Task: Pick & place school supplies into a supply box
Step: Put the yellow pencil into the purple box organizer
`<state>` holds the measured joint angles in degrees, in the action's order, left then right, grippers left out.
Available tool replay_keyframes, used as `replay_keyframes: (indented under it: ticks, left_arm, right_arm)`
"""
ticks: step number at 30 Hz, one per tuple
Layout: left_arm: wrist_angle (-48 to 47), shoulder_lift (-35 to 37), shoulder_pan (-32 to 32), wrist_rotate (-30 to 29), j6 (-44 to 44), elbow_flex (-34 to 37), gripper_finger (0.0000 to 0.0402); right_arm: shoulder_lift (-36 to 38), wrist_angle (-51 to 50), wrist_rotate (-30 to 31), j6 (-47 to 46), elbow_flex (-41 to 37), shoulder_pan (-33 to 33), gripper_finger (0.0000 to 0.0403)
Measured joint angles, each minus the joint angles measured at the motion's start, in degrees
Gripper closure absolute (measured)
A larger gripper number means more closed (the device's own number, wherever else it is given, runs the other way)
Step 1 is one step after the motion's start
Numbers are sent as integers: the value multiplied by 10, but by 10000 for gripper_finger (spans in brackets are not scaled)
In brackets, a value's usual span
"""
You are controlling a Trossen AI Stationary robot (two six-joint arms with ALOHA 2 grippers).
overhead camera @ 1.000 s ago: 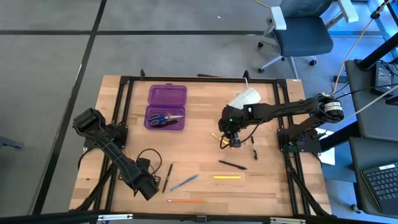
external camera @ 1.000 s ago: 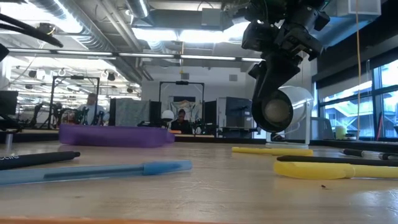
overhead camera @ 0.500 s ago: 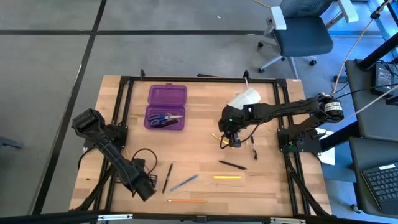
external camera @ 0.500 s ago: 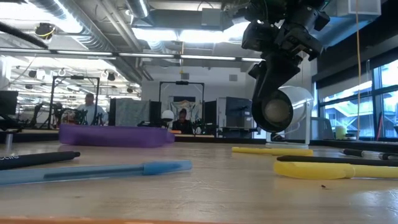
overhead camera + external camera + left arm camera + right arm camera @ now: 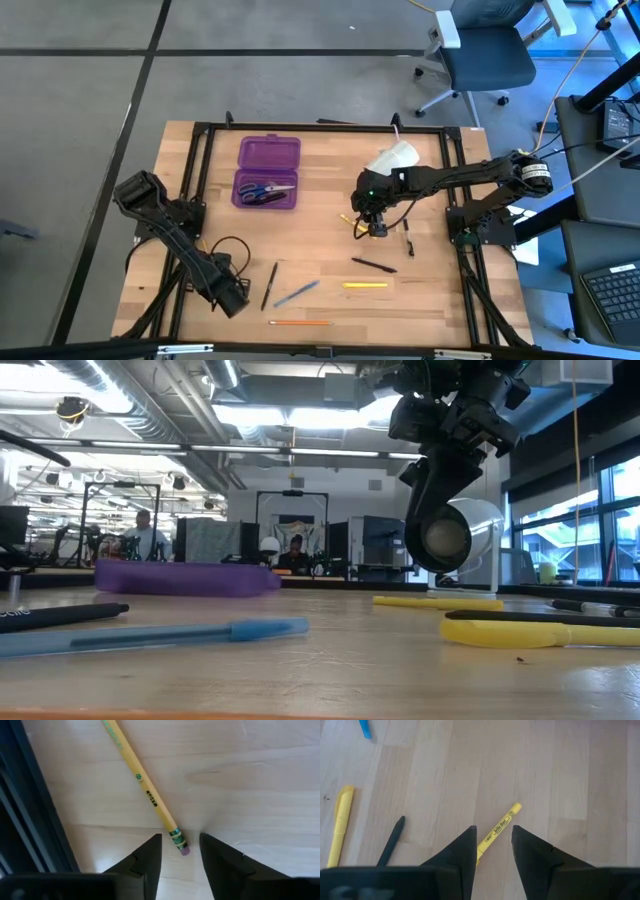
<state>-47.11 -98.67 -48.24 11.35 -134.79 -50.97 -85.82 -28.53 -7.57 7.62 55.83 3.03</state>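
The purple supply box [image 5: 268, 171] lies open at the table's far left, with blue-handled scissors [image 5: 266, 190] in its near half. My left gripper [image 5: 235, 297] is open near the near-left corner; its fingertips stand on either side of the eraser end [image 5: 183, 850] of a yellow-orange pencil [image 5: 300, 323] without touching it. My right gripper [image 5: 375, 229] is open and hovers mid-table over a yellow pen [image 5: 499, 827], which lies flat. A black pen [image 5: 270, 285], a blue pen [image 5: 297, 293], a yellow highlighter [image 5: 365, 285] and another black pen [image 5: 375, 264] lie near the front.
A white roll [image 5: 393, 158] stands beyond the right gripper, near the far right. One more black pen [image 5: 408, 238] lies to the right of that gripper. A black cable loop [image 5: 235, 252] lies by the left arm. Black frame rails [image 5: 190, 180] run along the table's edges.
My left arm has shifted a little toward the table's left edge, its gripper staying low by the pencil. The right arm and the supplies have kept still.
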Motion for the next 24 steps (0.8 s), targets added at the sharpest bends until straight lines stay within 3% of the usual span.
replay_keyframes:
  ticks: [16,24]
  left_arm:
    - [7,0,-3,-5,26,3,350]
    - [8,0,-2,-34,114,3,382]
  right_arm:
    - [0,-1,0,1,0,0,275]
    - [0,-1,0,1,0,0,275]
